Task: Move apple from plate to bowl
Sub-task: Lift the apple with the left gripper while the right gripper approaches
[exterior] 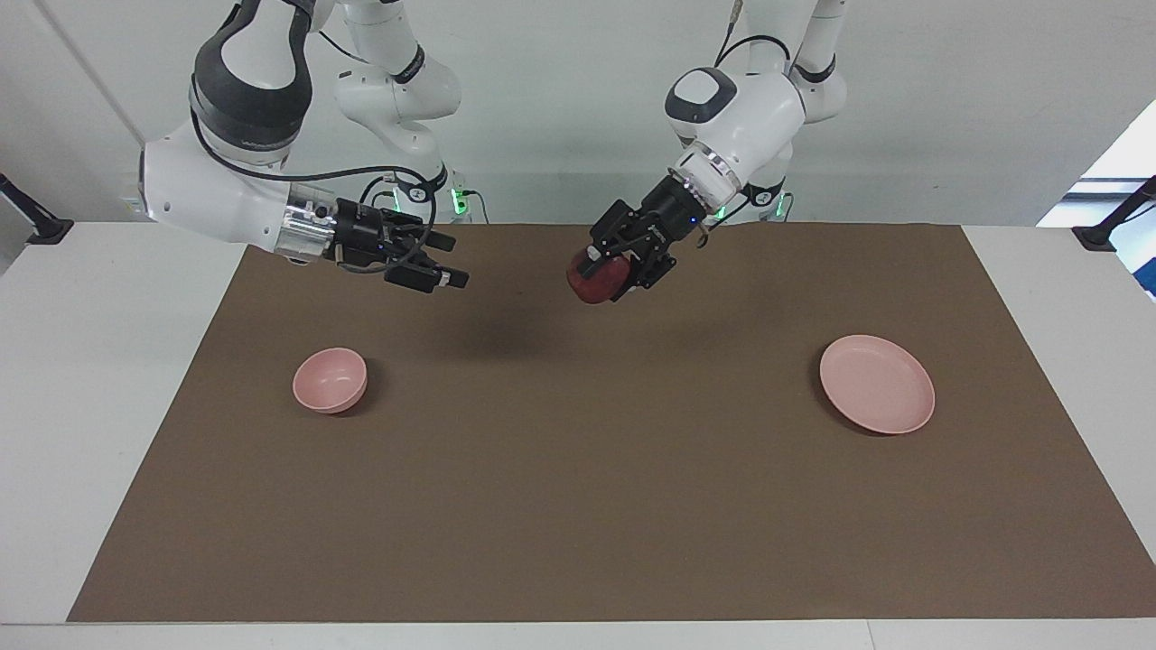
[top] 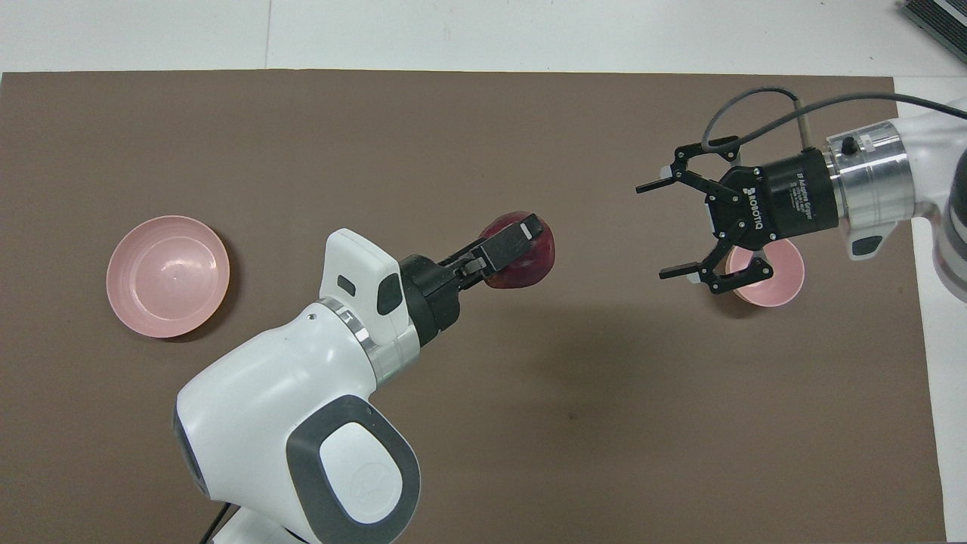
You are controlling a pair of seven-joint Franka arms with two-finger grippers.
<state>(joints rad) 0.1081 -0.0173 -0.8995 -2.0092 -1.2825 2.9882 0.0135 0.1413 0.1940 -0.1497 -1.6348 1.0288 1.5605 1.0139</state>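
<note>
Left claw [exterior: 598, 271] clamping apple [top: 523, 251] over bare mat [exterior: 578, 506]; right claw [top: 666, 229] agape.

Robotics lab: two white arms [exterior: 244, 181] mounted at a white table [exterior: 90, 361] under a brown mat [exterior: 578, 506], plain white wall [exterior: 560, 108], trailing cables [exterior: 397, 176], green status lights [exterior: 459, 195].

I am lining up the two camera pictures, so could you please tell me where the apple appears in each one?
Facing view: the apple is held in the air by the left gripper, above the mat's middle, near the top.
Overhead view: the apple is near the centre, partly hidden by that gripper's finger.
Shared landmark: the bowl, toward the right arm's end of the table.
</note>
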